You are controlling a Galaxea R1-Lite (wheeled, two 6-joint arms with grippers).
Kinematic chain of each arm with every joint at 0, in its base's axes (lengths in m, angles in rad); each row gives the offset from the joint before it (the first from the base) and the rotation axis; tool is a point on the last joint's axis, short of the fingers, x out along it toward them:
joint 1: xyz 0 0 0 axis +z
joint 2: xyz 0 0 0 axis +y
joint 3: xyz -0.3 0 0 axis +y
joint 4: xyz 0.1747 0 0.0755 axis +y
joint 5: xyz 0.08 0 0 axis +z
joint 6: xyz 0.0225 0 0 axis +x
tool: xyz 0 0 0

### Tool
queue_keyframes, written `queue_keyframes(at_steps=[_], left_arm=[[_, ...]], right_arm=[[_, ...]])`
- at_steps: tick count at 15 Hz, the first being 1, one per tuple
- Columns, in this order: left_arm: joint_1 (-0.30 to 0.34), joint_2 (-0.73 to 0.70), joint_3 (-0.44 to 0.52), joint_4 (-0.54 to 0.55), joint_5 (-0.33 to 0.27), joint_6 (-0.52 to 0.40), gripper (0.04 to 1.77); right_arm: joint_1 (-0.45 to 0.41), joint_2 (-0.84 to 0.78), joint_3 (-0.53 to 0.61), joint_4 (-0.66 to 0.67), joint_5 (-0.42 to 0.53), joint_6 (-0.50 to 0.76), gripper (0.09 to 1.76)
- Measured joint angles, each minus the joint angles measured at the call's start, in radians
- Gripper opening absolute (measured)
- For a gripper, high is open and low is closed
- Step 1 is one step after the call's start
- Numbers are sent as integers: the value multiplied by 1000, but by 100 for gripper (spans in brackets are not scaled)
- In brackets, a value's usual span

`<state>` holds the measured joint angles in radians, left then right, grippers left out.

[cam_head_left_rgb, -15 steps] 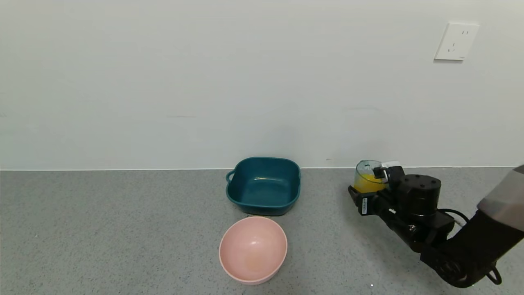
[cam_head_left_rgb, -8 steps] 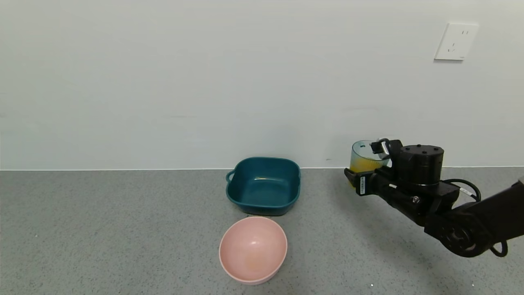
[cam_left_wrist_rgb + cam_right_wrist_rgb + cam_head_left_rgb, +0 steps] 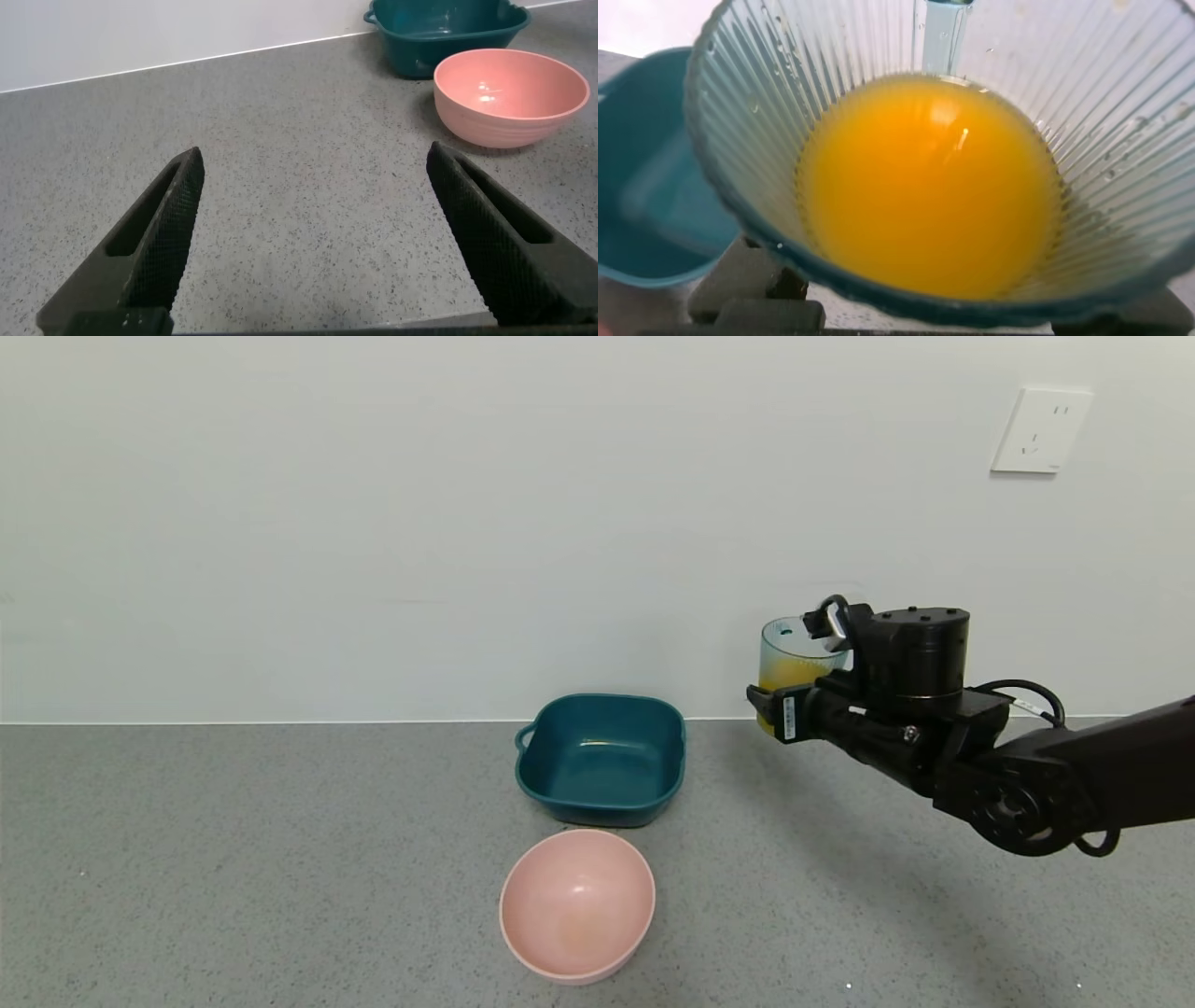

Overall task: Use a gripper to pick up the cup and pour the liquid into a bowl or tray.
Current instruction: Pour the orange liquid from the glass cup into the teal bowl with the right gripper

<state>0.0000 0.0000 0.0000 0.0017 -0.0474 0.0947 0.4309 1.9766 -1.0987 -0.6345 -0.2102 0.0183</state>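
Observation:
My right gripper (image 3: 794,700) is shut on the ribbed pale blue-green cup (image 3: 792,658) and holds it upright in the air, right of the dark teal square dish (image 3: 601,761) and well above the counter. The cup holds orange-yellow liquid (image 3: 794,670). In the right wrist view the cup (image 3: 747,121) fills the frame with the liquid (image 3: 929,187) inside, and the dish (image 3: 654,205) lies beyond it. My left gripper (image 3: 313,233) is open and empty high over bare counter; it is out of the head view.
A round pink bowl (image 3: 577,903) stands in front of the teal dish; it also shows in the left wrist view (image 3: 509,93) with the dish (image 3: 439,28) behind. A white wall with a socket (image 3: 1041,429) backs the grey counter (image 3: 233,859).
My right gripper has lifted the cup off the counter and carried it up and to the left, toward the teal dish. The bowl and dish have not moved.

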Motion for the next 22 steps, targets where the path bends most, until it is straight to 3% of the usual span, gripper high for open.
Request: queue_keyframes(at_steps=[7,13,22], left_arm=[[0,0,0,0,0,0,172],[0,0,0,0,0,0,172],[0,0,0,0,0,0,172]], right_arm=[[59,19,-206,178,-9,0,135],[63,46,-299,244,-2,-9,135],[101,159,-459,319,-1,-142,135]])
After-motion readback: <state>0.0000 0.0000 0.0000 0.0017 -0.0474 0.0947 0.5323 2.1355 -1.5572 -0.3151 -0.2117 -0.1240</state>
